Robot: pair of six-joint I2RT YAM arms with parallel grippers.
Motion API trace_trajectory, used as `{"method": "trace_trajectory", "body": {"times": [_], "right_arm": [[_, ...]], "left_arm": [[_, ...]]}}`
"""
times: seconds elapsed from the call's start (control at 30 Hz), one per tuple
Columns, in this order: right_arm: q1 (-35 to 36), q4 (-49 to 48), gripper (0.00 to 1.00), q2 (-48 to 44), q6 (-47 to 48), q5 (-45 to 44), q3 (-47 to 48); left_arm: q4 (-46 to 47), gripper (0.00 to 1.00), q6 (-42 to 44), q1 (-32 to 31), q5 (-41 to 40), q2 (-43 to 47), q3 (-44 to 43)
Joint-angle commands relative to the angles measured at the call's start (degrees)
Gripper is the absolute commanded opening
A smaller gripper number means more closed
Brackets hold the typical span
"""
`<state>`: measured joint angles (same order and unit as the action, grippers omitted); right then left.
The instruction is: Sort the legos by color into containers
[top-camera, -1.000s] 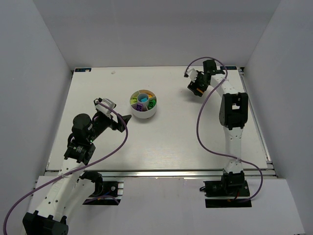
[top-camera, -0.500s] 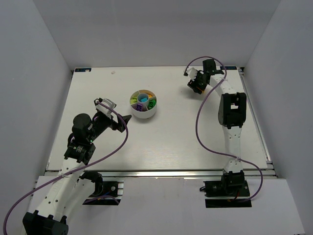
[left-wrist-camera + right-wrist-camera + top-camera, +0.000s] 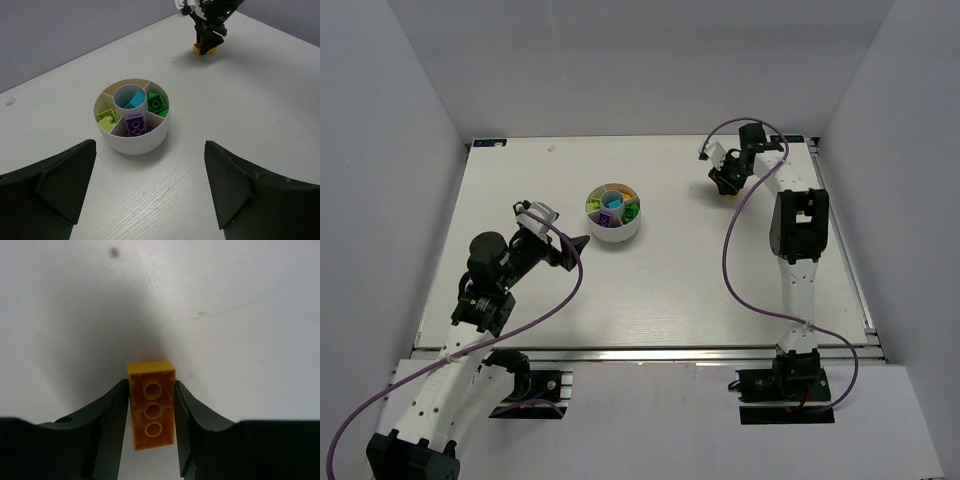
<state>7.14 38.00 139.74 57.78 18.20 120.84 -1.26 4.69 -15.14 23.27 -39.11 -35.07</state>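
Note:
My right gripper [image 3: 152,410] is shut on an orange lego [image 3: 152,405], its hollow underside facing the wrist camera, at or just above the table at the far right [image 3: 727,180]. The left wrist view shows that gripper [image 3: 207,35] standing over the orange lego [image 3: 206,49]. The round white divided dish [image 3: 613,236] stands mid-table. It holds a cyan lego [image 3: 131,100] in the central well, and a green lego [image 3: 156,103], a purple lego [image 3: 136,125] and a lime lego [image 3: 106,116] in separate wedges. The far wedge [image 3: 125,86] holds an orange lego. My left gripper [image 3: 582,240] is open and empty just left of the dish.
White walls enclose the table on the left, back and right. A small speck [image 3: 10,100] lies on the table near the back edge, left of the dish. The right arm's purple cable [image 3: 730,250] loops over the right side of the table.
My right gripper has shifted slightly to the right at the far right of the table. The left arm and the dish have not moved.

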Motion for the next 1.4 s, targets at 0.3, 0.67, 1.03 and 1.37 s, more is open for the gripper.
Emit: {"method": "trace_trajectory", "body": {"times": [0.3, 0.67, 1.03, 1.37], "right_arm": [[11.8, -17.1, 0.01, -21.0, -37.4, 31.0, -14.7], [17.1, -49.0, 0.02, -12.9, -73.8, 28.6, -9.0], [20.0, -51.3, 0.03, -8.7, -78.4, 23.2, -7.8], [20.2, -51.3, 0.05, -8.1, -78.4, 21.2, -10.7]], "left_arm": [[0.8, 0.98, 0.6, -0.2, 0.6, 1.5, 1.1], [0.8, 0.98, 1.2, -0.2, -1.0, 1.8, 1.6], [0.8, 0.98, 1.5, -0.2, -0.9, 1.8, 1.5], [0.8, 0.98, 1.5, -0.2, -0.9, 2.2, 1.4]]}}
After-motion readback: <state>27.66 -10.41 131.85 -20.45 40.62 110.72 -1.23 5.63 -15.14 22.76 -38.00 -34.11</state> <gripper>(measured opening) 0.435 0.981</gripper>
